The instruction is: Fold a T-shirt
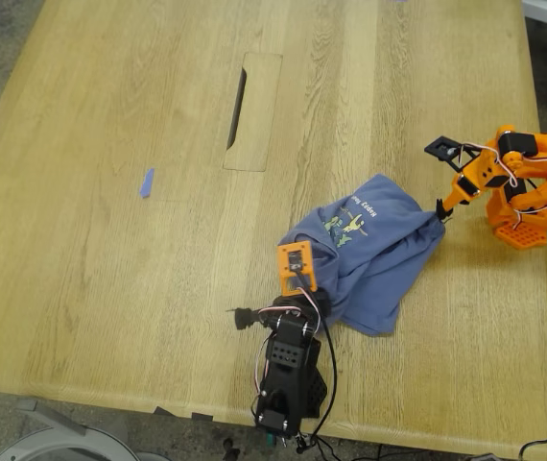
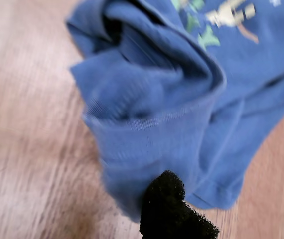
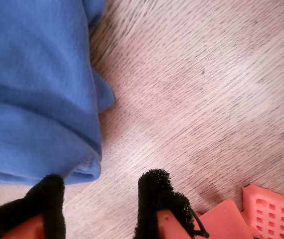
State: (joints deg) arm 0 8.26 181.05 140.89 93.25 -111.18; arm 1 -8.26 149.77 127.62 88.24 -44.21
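While the T-shirt (image 1: 374, 252) lies bunched near the table's (image 1: 110, 288) front edge, my first gripper (image 2: 174, 201) clenches its hem; my second gripper (image 3: 102, 199) gapes beside it, released.

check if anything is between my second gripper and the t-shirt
Nothing visible is. In the second wrist view my second gripper sits open at the hem of the T-shirt, with only bare table between its fingertips. The blue tape scrap lies far off toward the exterior view's left.

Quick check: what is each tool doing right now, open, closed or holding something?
My first gripper: cannot be told; only one pad shows, against the T-shirt.
My second gripper: open, beside the shirt's edge, holding nothing.
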